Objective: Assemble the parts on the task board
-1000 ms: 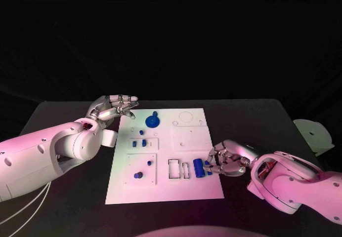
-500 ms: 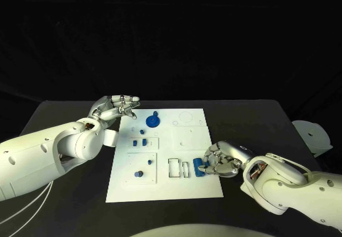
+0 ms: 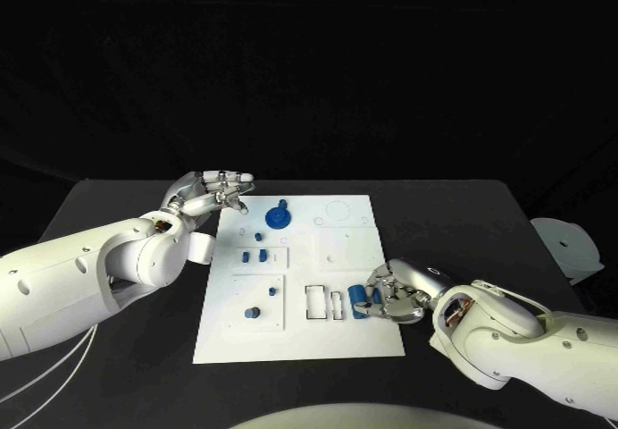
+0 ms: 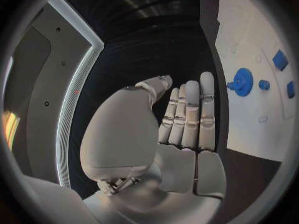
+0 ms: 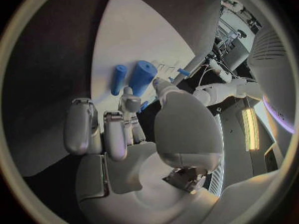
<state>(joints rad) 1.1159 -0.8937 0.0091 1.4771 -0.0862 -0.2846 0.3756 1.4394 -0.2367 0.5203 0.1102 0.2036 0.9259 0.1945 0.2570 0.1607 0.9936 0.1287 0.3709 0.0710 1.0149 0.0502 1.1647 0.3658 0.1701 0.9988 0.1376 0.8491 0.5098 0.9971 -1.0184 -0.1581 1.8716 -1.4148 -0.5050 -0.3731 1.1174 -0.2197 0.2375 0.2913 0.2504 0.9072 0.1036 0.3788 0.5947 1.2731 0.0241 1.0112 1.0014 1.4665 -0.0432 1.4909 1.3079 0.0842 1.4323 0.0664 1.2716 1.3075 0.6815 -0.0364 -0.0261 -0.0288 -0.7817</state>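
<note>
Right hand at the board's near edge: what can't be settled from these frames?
- Whether the right hand grips the blue cylinder: its fingers cover the contact in the head view; the right wrist view leaves it unclear.
- Task board slots under that hand: covered.

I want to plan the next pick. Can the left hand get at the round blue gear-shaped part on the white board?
Probably yes: the left hand hovers open beside the blue gear-shaped part, with only bare white board between them.
</note>
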